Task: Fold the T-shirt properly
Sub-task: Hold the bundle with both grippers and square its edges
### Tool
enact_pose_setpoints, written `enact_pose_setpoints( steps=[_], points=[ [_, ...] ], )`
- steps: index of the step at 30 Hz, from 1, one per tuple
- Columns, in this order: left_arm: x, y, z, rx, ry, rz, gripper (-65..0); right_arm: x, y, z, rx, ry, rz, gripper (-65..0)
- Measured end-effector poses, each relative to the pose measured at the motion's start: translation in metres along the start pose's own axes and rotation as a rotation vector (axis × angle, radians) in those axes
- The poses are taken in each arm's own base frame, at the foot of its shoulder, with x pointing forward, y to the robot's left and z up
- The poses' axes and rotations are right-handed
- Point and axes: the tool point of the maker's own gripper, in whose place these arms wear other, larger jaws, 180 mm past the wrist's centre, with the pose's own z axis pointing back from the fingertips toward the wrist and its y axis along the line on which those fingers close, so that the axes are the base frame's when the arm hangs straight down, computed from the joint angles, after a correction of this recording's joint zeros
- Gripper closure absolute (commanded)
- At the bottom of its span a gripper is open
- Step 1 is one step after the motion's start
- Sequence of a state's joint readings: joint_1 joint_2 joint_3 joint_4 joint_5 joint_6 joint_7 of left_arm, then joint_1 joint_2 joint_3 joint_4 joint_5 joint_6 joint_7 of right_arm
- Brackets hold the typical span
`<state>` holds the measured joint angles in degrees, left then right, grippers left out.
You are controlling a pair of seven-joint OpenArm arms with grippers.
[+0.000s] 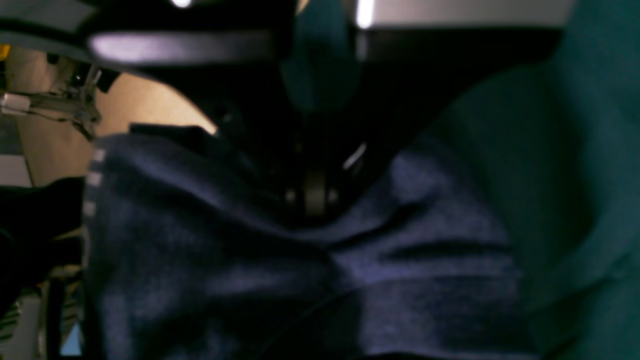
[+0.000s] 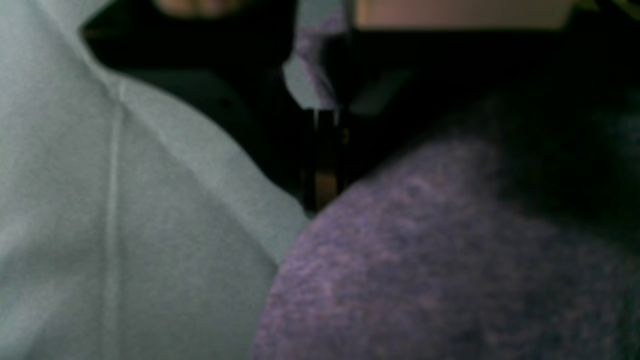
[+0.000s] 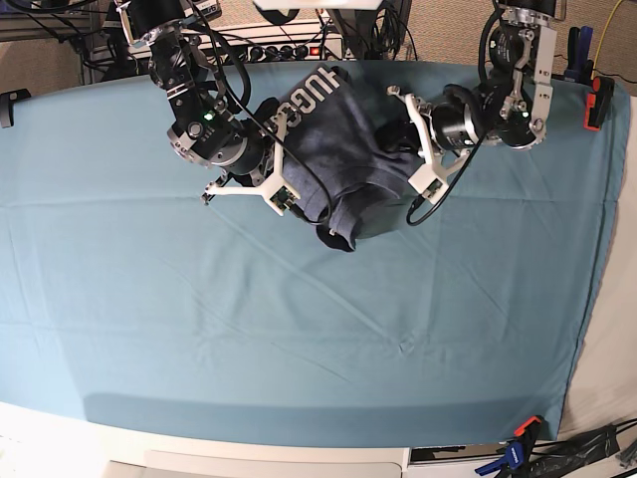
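The T-shirt point(image 3: 338, 149) is seen bunched and lifted at the far middle of the teal table cloth point(image 3: 299, 329), slung between the two arms, white lettering showing on its upper part. A lower corner is left hanging toward the cloth. The right gripper point(image 3: 271, 159) is pressed together on the shirt's edge at the base view's left; heathered fabric point(image 2: 450, 260) is seen filling the lower right of its wrist view. The left gripper point(image 3: 403, 139) is clamped on the opposite side, dark folds point(image 1: 300, 260) being gathered just below its jaws, teal cloth point(image 1: 575, 175) showing beside them.
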<state>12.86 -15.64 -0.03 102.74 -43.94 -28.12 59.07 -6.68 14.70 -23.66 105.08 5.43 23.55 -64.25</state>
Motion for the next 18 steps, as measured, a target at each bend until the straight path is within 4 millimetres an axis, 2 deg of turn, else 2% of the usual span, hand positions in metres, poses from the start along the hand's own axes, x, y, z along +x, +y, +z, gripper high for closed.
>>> enact_pose_setpoints(
  steps=[10,14,18],
  points=[
    [-0.017,-0.009,-0.004,-0.007,0.004,0.035,0.0,-0.002,-0.003,0.001,-0.002,0.000,0.005,0.0],
    [-0.020,-0.007,-0.013,0.040,0.025,-0.047,0.0,-0.005,-0.005,0.002,-0.003,-0.001,0.010,0.0],
    [-0.019,-0.021,-0.027,0.002,0.024,-0.095,0.0,-0.007,-0.006,0.002,0.005,-0.003,0.009,0.0]
  ],
)
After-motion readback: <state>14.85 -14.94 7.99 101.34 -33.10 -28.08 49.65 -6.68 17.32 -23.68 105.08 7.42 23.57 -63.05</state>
